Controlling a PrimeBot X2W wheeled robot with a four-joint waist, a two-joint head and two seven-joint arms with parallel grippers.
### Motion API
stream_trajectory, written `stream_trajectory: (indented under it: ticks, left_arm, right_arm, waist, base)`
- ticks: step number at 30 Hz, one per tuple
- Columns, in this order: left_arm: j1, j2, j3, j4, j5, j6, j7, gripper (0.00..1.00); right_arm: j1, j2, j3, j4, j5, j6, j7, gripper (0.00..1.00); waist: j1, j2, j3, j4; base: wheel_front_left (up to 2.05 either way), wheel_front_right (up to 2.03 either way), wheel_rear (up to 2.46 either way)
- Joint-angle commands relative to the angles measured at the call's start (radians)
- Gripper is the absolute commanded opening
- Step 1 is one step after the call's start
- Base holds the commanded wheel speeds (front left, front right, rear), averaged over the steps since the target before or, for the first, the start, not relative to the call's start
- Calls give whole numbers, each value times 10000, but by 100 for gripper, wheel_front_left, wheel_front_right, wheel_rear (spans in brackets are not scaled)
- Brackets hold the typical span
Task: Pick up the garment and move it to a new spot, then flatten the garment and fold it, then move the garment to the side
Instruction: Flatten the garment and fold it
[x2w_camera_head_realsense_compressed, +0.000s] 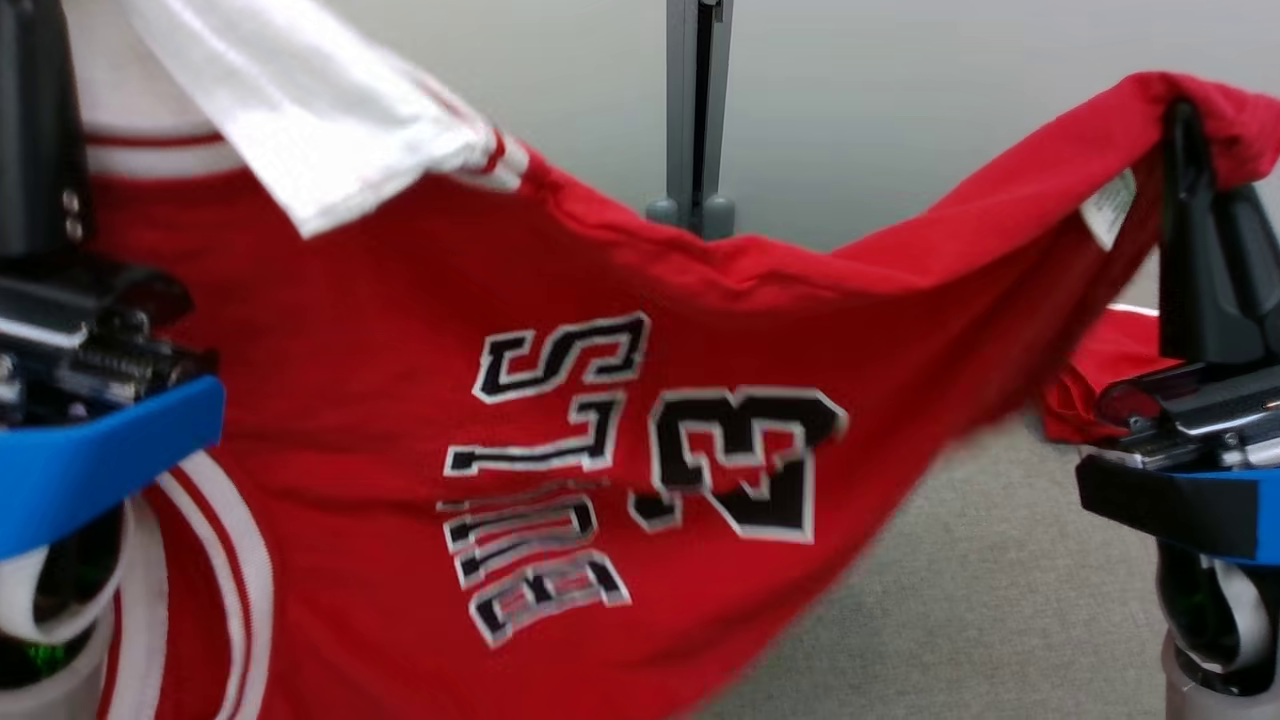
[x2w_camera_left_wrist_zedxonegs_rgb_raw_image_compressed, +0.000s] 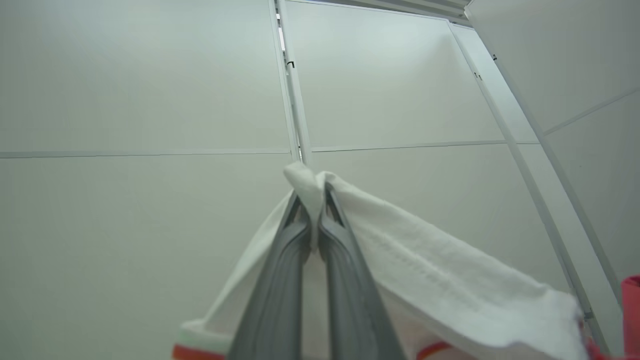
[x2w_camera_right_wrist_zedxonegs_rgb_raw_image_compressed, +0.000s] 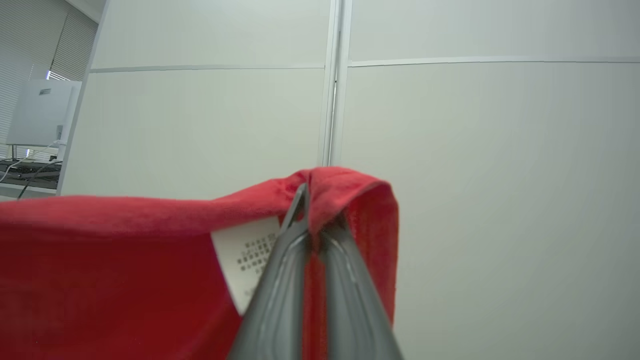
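**Garment strung between both arms, ready to spread**

You have the red garment (x2w_camera_head_realsense_compressed: 600, 400) hanging between the two arms, above the grey surface (x2w_camera_head_realsense_compressed: 1000, 610), with its print facing the head camera. Your left gripper (x2w_camera_left_wrist_zedxonegs_rgb_raw_image_compressed: 314, 197) has its fingers pressed together on a fold of the white sleeve (x2w_camera_left_wrist_zedxonegs_rgb_raw_image_compressed: 440, 285). Your right gripper (x2w_camera_right_wrist_zedxonegs_rgb_raw_image_compressed: 312, 197) pinches the red edge just beside the care label (x2w_camera_right_wrist_zedxonegs_rgb_raw_image_compressed: 247, 252). Holding two well-separated points lets the cloth's own weight pull wrinkles out, which I judge is why you hold it this way before flattening. The middle sags, so the arms probably need to spread wider. The lower edge runs out of view, so you cannot tell whether it touches down.
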Motion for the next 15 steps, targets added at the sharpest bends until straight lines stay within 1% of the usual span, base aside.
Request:
stream_trajectory:
  ticks: [1,4,7,9,12,13,15]
  left_arm:
    - [-307,34,-88,141,20,-62,131,0]
    - [-1093,-42,-322,580,-99,-192,458,0]
    - [-1760,-118,-535,1241,-144,-334,593,0]
    - [-2216,-139,-626,1812,-92,-422,644,0]
    - [-2991,-191,-776,2762,21,-596,580,0]
    - [-3586,-186,-810,3447,123,-700,498,0]
    - [-4302,-187,-812,4189,284,-786,326,0]
  right_arm:
    - [-219,-9,-30,-196,-82,1,176,0]
    - [-408,-9,-149,-536,-175,1,655,0]
    - [-791,-9,-184,-309,24,1,979,0]
    - [-1181,-10,-217,171,457,1,1166,0]
    - [-2132,-59,-170,1153,515,1,1293,0]
    - [-3005,-134,-100,1995,416,1,1252,0]
    - [-4022,-169,-14,2973,256,1,1094,0]
  waist:
    - [1,0,83,-24]
    - [1,0,465,-96]
    - [1,0,1013,-143]
    - [1,0,1475,-182]
    - [1,0,2183,-243]
    - [1,0,2638,-297]
    - [1,0,3007,-360]
  base:
    - [0,0,0]
    - [0,0,0]
    - [0,0,0]
    - [0,0,0]
    - [0,0,0]
    - [0,0,0]
    - [0,0,0]
